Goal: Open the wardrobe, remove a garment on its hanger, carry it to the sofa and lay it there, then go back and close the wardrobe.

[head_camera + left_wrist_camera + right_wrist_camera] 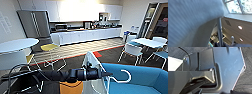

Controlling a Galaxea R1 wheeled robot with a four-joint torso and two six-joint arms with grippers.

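**Operator:** What is my left arm holding, and how do the jaws stand?

**Spotter:** Your left gripper (pixel 106 74) reaches in from the left edge of the head view, level and stretched toward the sofa (pixel 140 78). Its jaws are closed on the hanger (pixel 124 77), gripping it near the neck. The white hook curves out past the tip, over the blue seat near the sofa's near-left corner. The garment (pixel 93 65) hangs from the hanger on the far side of the gripper, its white cloth rising above the arm and dropping below it, just beside the sofa's left edge.

**Operator:** Does the wrist camera back that up?

**Spotter:** In your left wrist view the T-shirt (pixel 189 21) drapes wide and close, and a pale bar of the hanger (pixel 219 31) runs beside it against the ceiling lights. You cannot make out the fingers there.

**Operator:** And my right gripper?

**Spotter:** Your right wrist view gives you the robot's own dark plate and bar over grey carpet (pixel 248 79); I cannot tell how those jaws stand.

**Operator:** What lies around me?

**Spotter:** A round white table (pixel 15 45) stands at your left with a yellow chair (pixel 50 47) beside it. A white kitchen counter (pixel 87 33) runs along the far wall, and another white table (pixel 147 43) with chairs stands well apart at the right.
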